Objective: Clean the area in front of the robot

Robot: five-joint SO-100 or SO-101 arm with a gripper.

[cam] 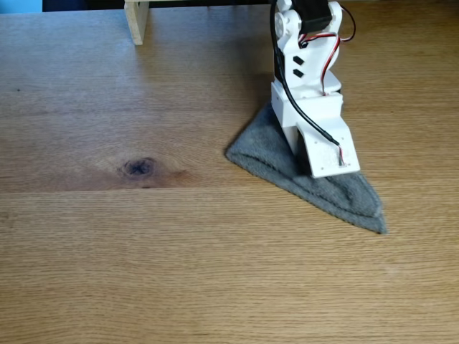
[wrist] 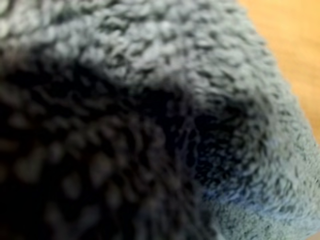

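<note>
The white robot arm [cam: 310, 79] pressed its gripper [cam: 315, 168], jaw state impossible to tell, onto the folded grey towel [cam: 337, 193] right of the tabletop's [cam: 179, 258] middle, with bare wood left and toward the near edge.

- grey towel [cam: 315, 183] is the main extra thing here, folded into a rough triangle, lying flat right of centre in the fixed view, its point aimed toward the lower right
- you can see a layered edge along its lower right side, so it's doubled over
- up close in the wrist view the same towel [wrist: 150, 65] is fuzzy looped terry, pretty blurry, dark and shadowed on the left, lighter grey at the right with a smoother hem at the bottom right
- pale wooden post [cam: 136, 21] standing at the top edge of the fixed view, left of centre
- little strip of bright blue [cam: 20, 6] in the top left corner, can't tell what it is
</note>
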